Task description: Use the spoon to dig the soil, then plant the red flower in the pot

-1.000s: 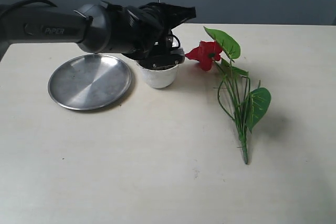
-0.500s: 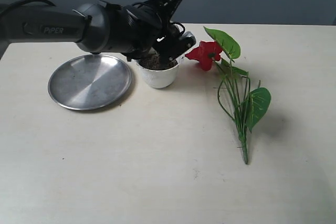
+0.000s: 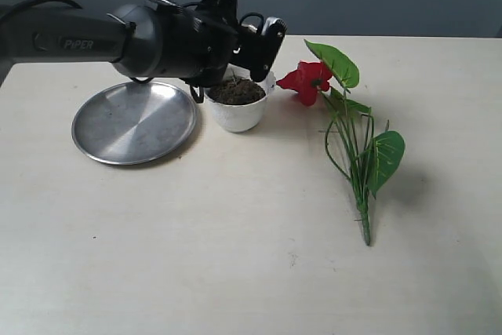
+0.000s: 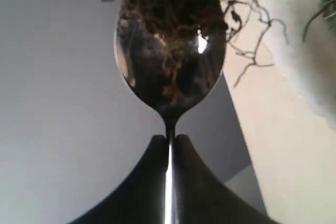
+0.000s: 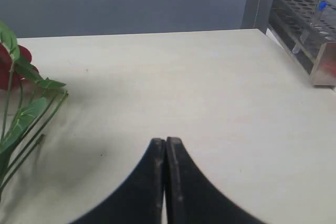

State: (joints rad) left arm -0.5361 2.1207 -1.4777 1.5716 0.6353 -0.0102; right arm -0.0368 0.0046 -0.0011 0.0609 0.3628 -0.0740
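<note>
On the pale counter [image 3: 235, 256], in the exterior view, the white pot [image 3: 235, 115] stands just beside a round steel plate [image 3: 133, 121], which is to its left. Dark soil [image 3: 235, 90] fills the pot to the rim. The left arm [image 3: 157, 37] reaches across, with its end above the pot's far edge. The red flower [image 3: 307, 81] lies flat to the right of the pot, its bloom near the pot and its green stems trailing toward the near side.

From the left wrist, the left claw [image 4: 169, 140] is pinched narrow on the spoon [image 4: 169, 87], gripping its thin handle. The bowl carries crumbs of soil and some thin fibres.

From the right wrist, the right claw [image 5: 166, 142] is pressed together with nothing in it, above bare counter. The flower sits at one edge and a rack [image 5: 310, 40] at the other.
</note>
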